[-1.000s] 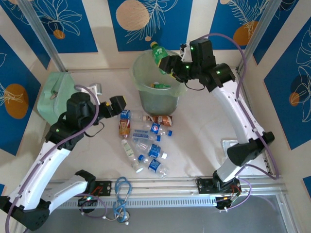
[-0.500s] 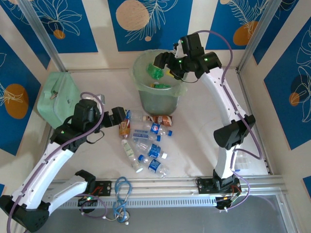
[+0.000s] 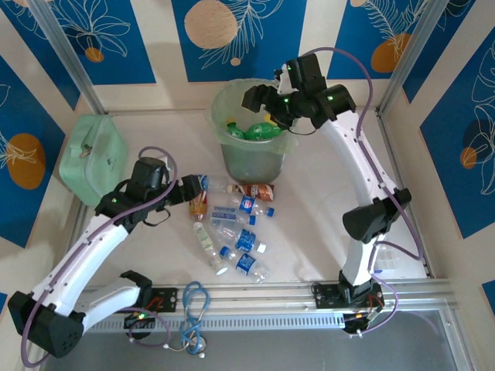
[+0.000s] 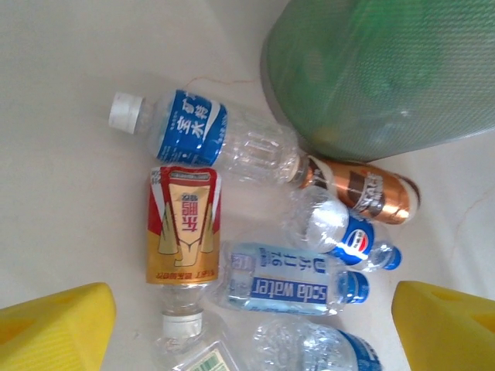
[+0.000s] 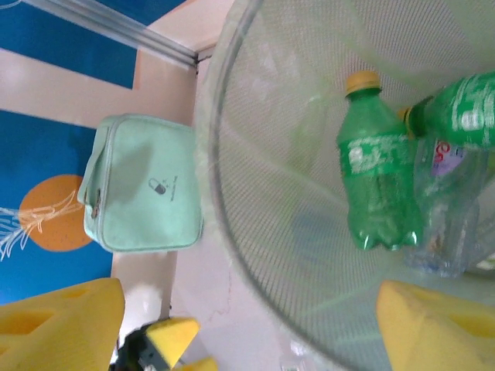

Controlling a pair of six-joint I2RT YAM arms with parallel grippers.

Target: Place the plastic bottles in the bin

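left fingers (image 4: 54, 325) spread, empty, held over plastic bottles (image 3: 232, 224) laid on counter (image 3: 309, 209) by bin (image 3: 247, 158) | right fingers (image 5: 433, 325) spread, empty, held above bin | green bottles (image 5: 379, 185) seen inside bin

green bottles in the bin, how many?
2, both inside the bin: one green bottle lying whole mid-bin, a second green bottle cut off at the right wrist view's right edge. More may hide beneath.
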